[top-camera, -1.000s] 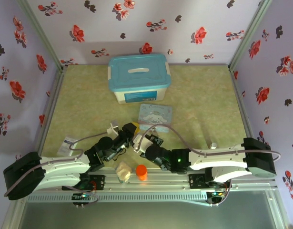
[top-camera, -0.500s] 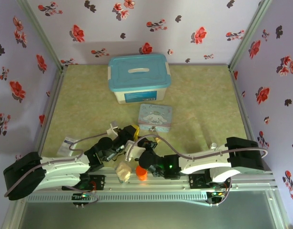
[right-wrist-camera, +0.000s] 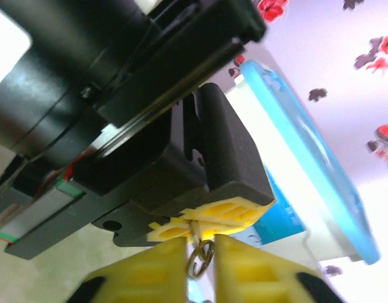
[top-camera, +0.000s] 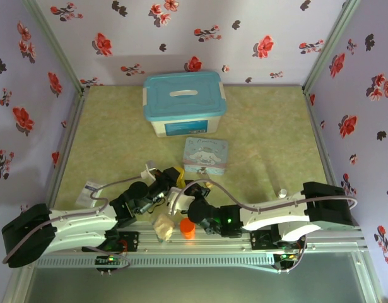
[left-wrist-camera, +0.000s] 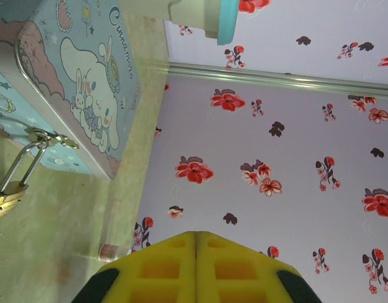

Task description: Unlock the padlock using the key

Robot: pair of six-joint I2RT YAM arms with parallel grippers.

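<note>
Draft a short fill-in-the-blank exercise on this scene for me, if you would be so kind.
1. The padlock hangs from the clasp of the cartoon-printed ___.
2. The storage box has a ___ lid.
3. In the left wrist view, the fingers of the left end effector are pressed ___.
4. Seen from above, the orange cylinder stands to the ___ of the beige lump.
Missing words: tin; blue; together; right.

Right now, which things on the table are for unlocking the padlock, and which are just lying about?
For the job: padlock, key, cartoon tin the padlock hangs on.
Lying about: blue-lidded box, orange cylinder, beige lump.
</note>
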